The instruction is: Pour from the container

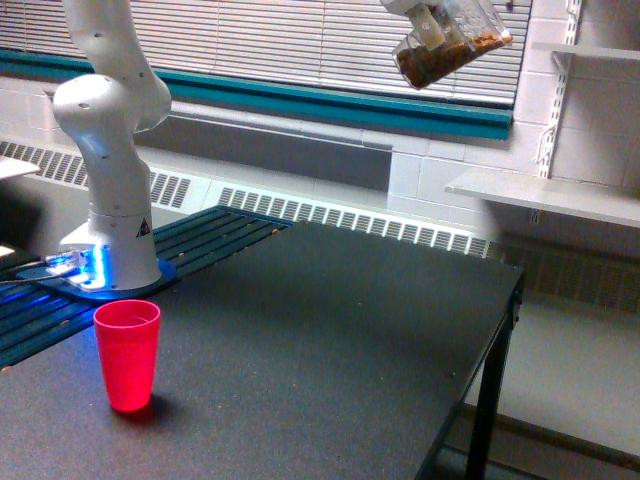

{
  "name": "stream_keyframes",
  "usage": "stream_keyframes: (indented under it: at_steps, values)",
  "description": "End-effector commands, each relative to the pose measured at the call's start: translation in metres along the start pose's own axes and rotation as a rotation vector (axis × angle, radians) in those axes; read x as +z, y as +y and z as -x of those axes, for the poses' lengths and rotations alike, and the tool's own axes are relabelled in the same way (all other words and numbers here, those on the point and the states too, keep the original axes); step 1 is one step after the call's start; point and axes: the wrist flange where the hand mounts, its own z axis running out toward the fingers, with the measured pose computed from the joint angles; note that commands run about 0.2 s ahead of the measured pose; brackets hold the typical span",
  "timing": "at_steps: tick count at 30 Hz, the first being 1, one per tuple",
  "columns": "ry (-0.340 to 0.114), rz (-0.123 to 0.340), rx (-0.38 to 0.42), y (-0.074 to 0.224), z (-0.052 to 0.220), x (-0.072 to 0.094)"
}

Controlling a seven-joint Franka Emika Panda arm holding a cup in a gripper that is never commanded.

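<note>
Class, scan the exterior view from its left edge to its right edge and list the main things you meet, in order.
Robot arm's white base → red cup → clear jar of brown pieces held tilted up high → wall shelf.

Cup (127, 354) on table (330, 350) before arm base (110, 255); container (445, 45) high above, rightward
</note>
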Motion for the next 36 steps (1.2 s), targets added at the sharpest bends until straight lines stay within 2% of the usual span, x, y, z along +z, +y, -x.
stream_keyframes:
  at_steps: [1, 11, 17, 29, 36]
  values:
    - [0.022, -0.023, 0.005, -0.003, -0.007, -0.013]
    - [0.052, -0.023, 0.003, 0.009, -0.012, -0.015]
    - [0.079, -0.009, 0.027, 0.032, -0.020, -0.016]
    - [0.138, 0.075, 0.051, 0.110, -0.037, -0.028]
    - [0.151, 0.114, 0.069, 0.160, -0.037, -0.035]
